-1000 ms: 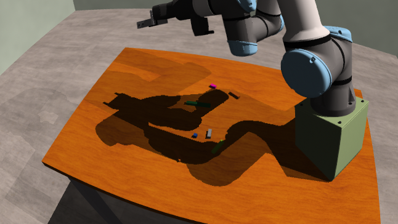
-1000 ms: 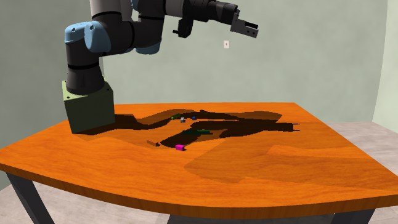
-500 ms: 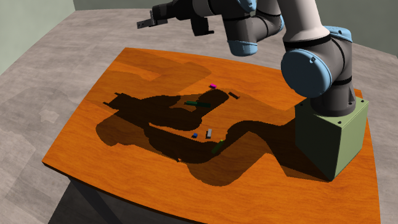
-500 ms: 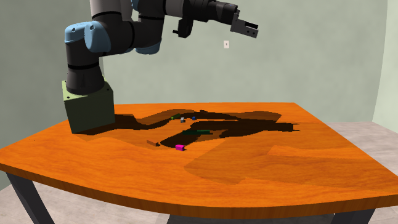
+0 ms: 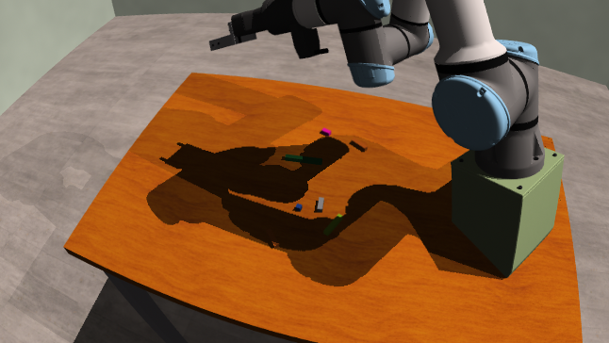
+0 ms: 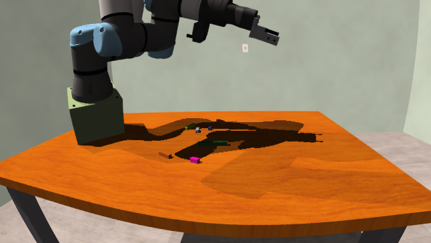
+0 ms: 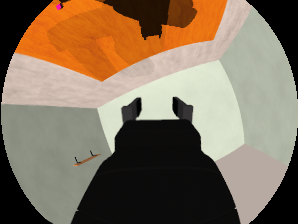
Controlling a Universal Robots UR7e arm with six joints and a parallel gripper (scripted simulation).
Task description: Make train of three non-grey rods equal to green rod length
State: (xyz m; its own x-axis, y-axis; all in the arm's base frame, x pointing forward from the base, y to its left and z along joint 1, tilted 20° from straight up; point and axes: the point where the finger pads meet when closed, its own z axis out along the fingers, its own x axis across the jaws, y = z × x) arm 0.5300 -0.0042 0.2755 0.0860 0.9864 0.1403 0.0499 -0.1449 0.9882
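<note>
1. Tool: gripper point(image 5: 222, 43) point(image 6: 273, 36) point(image 7: 157, 103) high above the table point(image 5: 189, 264) point(image 6: 233, 200) point(image 7: 75, 45), tilted, tips pointing away from the base pedestal point(image 5: 533, 231) point(image 6: 97, 125). Fingers wide apart, nothing between them.
2. Green rod point(image 5: 303, 159) point(image 6: 212, 143): flat, well below the tool and back toward the pedestal; partly in the arm's shadow.
3. Magenta rod point(image 5: 326, 132) point(image 6: 195, 160) point(image 7: 59, 7): below and behind the tips, at upper left in the wrist view. Orange rod point(image 5: 358, 146) point(image 6: 165, 155) near it, farther back from the tool, set at an angle.
4. Across the green rod from those two, also low and behind the tips: blue rod point(image 5: 298, 207) point(image 6: 209, 128), with grey rod point(image 5: 320, 204) point(image 6: 197, 129) near it, apart, on the pedestal side.
5. Lime rod point(image 5: 333, 224) point(image 6: 190, 127): farther back from the tool than blue, angled, mostly shaded.
6. Train: none formed; blue, magenta and lime, which total the green length, lie separately. Grey, the excluded colour, sits between blue and lime, an obstacle to a straight join there.
7. Surroundings: small wall plate point(image 6: 245, 48) on the wall beyond the tool in the exterior view.

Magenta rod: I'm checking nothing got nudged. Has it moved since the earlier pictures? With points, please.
No, the magenta rod point(image 5: 326, 132) point(image 6: 195, 160) point(image 7: 59, 7) sits unchanged against the table edge point(image 5: 64, 248) point(image 6: 213, 230).
</note>
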